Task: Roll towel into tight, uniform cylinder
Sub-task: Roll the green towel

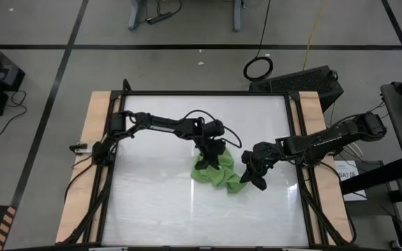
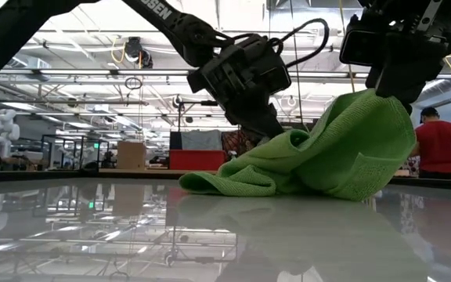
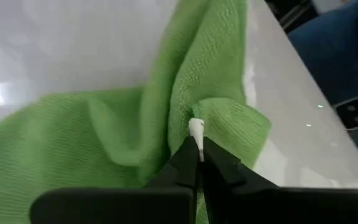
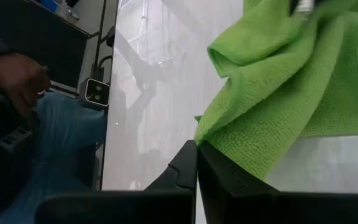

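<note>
Nearest to you in the low view, the glossy white desk [image 2: 92, 235] is reflecting the ceiling lights, and on it the lime-green towel [image 2: 319, 160] is lying in a loose, bunched heap rather than any roll, a folded lip trailing toward one side and a taller hump rising on the other. In the high view you are seeing that heap just past the middle of the desk, between the two arms. Your left gripper [image 1: 213, 155] is pressing down onto the top of the towel from the far side, and its wrist view is showing the jaws drawn together on a raised fold of the green cloth, a small white tip peeking out where the fingers [image 3: 188, 163] are meeting. Your right gripper [image 1: 255, 171] is sitting at the towel's right edge; in the low view it is staying still at the top of the raised cloth, and its own wrist view is showing its jaws closed against each other with the towel's edge lying just beside them, though you cannot tell from these views whether any cloth is actually pinched between them. Farther back, beyond the desk, a person in a red shirt [image 2: 441, 145] is standing in the workshop, and a person's hand [image 4: 20, 78] is showing beside the desk frame in the right wrist view.
</note>
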{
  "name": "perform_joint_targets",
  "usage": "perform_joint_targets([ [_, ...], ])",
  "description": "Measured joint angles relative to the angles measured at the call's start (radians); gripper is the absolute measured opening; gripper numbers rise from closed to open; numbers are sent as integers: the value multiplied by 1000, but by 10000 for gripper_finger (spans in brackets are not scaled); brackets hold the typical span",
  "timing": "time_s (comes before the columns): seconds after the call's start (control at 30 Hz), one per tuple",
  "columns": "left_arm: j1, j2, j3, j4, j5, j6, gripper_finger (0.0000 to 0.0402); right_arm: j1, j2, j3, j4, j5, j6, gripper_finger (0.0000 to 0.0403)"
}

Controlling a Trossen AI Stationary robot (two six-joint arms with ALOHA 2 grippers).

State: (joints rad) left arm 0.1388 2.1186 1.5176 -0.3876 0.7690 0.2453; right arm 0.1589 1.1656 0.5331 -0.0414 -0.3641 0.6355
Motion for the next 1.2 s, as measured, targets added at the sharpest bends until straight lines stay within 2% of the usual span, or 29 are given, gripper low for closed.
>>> perform_joint_targets([
  [0.2,-11,-81,0,-80,-18,27,5,0,0,0,3,0,-2,0],
  [0.33,-10,-180,0,-145,-83,27,5,0,0,0,3,0,-13,0],
  [0.47,-10,-303,0,-209,-199,30,5,0,0,0,39,0,-22,0],
  [0.67,-10,-507,0,-270,-444,-9,4,-5,0,16,71,3,-52,0],
  [0.93,-32,-695,0,-320,-547,-110,4,-7,0,123,60,-3,-163,0],
  [1.03,-55,-724,0,-350,-607,-130,4,-15,0,183,-8,-5,-216,0],
  [1.2,-91,-730,0,-440,-680,-136,4,-31,0,305,-279,-4,-321,0],
])
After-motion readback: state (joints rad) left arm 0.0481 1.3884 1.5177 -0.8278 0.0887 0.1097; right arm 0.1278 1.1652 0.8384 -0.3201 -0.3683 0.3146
